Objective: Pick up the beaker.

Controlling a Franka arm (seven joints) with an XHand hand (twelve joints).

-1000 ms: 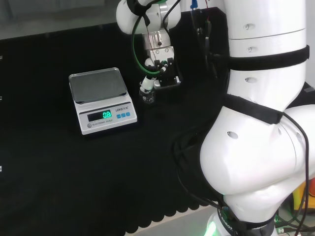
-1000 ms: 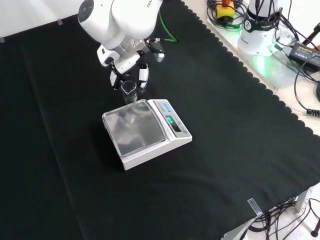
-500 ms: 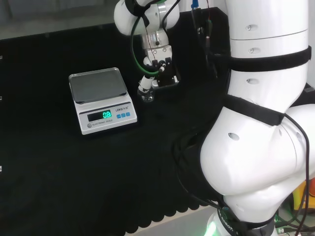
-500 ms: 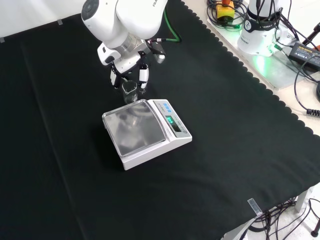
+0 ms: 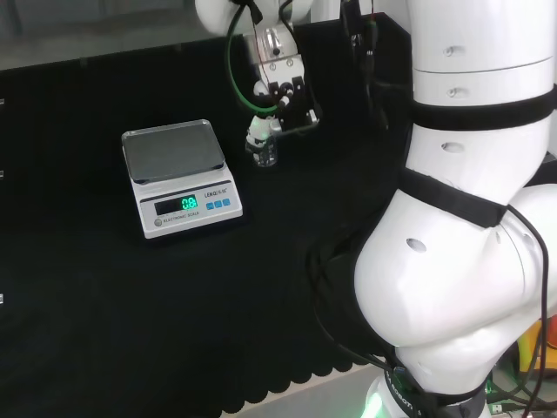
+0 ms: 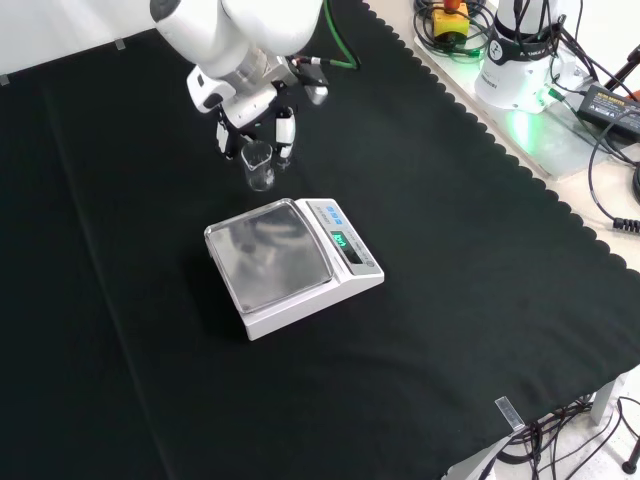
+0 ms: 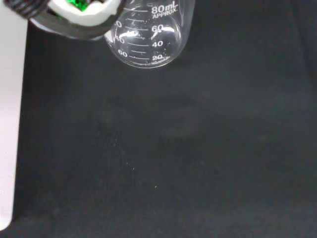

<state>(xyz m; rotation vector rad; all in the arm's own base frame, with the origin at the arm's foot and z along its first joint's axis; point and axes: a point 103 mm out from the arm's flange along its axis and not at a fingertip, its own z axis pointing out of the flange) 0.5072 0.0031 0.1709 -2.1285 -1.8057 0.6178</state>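
Observation:
A small clear glass beaker (image 6: 258, 167) with printed volume marks hangs upright just above the black cloth. The black and white hand (image 6: 262, 118) has its fingers curled round the beaker's upper part. In the head view the beaker (image 5: 264, 153) sits under the hand (image 5: 283, 97), to the right of the scale. The wrist view looks past a white part of the hand (image 7: 81, 16) at the beaker's (image 7: 148, 37) round base, with bare cloth beyond it. The beaker looks empty.
A white electronic scale (image 6: 290, 262) with a steel pan stands on the cloth close to the beaker; in the head view the scale (image 5: 178, 177) is left of it. Cables and the arm's base (image 6: 520, 60) lie past the cloth's scalloped edge.
The hand has risen with the beaker in its fingers, so the beaker has come up off the cloth. The scale has not moved.

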